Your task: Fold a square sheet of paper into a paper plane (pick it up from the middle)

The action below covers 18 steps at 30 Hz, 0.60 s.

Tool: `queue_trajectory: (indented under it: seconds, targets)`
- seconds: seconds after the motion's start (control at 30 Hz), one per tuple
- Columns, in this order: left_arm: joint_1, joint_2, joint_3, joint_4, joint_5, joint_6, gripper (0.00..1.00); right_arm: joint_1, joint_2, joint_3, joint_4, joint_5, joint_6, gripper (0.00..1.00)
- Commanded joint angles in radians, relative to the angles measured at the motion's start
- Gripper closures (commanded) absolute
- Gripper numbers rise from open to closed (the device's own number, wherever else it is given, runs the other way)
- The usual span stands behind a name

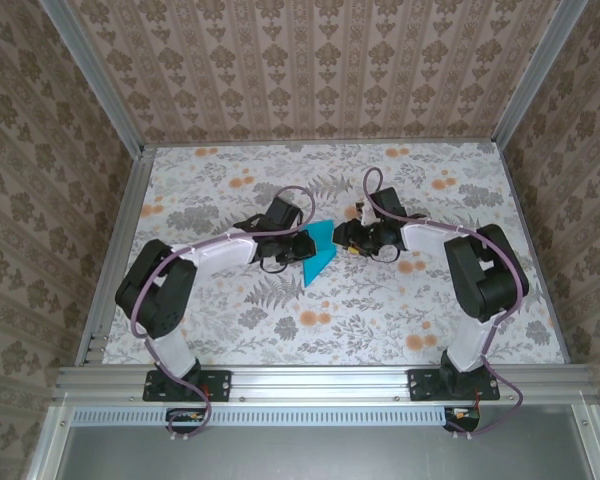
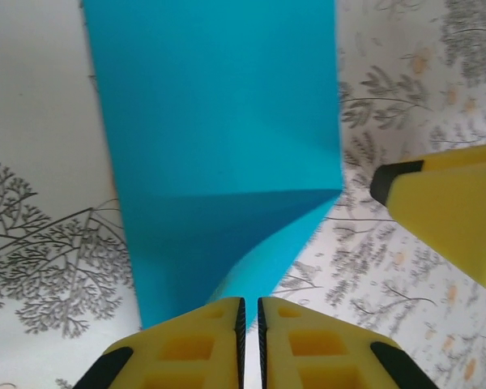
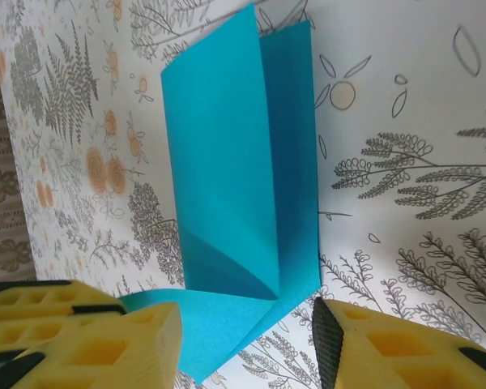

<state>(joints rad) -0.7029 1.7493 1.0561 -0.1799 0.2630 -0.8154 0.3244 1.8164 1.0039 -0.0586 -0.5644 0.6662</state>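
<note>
Closest to us, the left gripper [image 2: 250, 312] presses its jaws almost together on a lifted edge of the square sheet of paper [image 1: 318, 252]. The sheet is folded and sits at the middle of the table [image 1: 230, 320], its long axis running far-right to near-left. We see the right gripper [image 3: 245, 318] with jaws spread just right of it.

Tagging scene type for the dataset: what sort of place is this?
Likely a lab robot cell, not a home: aluminium frame rails box in a floral-covered table, patterned wall panels close three sides, with the left arm and right arm bolted at its near edge.
</note>
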Motion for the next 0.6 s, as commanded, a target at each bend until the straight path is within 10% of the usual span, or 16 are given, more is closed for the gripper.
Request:
queue_trajectory:
  seconds: [0.0,0.57]
  targets:
    - [0.014,0.033,0.021,-0.007,-0.012,-0.007,0.86,0.008,0.039,0.013,0.015,-0.064,0.015,0.52]
    - [0.034,0.048,0.009,-0.003,-0.003,-0.005,0.87,0.059,0.123,0.085,-0.010,-0.164,-0.029,0.64]
